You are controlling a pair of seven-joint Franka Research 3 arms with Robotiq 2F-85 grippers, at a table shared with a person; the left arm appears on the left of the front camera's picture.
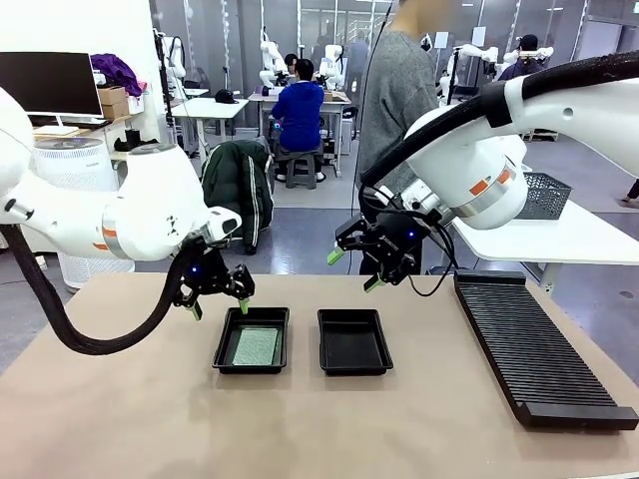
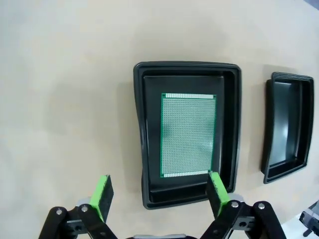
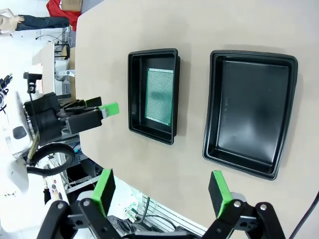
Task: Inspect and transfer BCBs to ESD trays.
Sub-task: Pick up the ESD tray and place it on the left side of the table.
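Beige surface [image 1: 120,419] in an open laboratory, with a person [image 1: 394,100] standing at its far side. One thin green rectangular circuit board [image 1: 256,346] lies flat on the floor of the left shallow black plastic tray [image 1: 250,312], its long axis running from the robot's side toward the person, parallel to the tray's long walls. An identical right tray [image 1: 354,347], just beside it, has a bare floor. At the robot's right lies a long black ribbed rack [image 1: 534,344]. The left jaws hang released over the occupied tray's far left corner. The right jaws, likewise released and empty, hover higher above the right tray's far rim.
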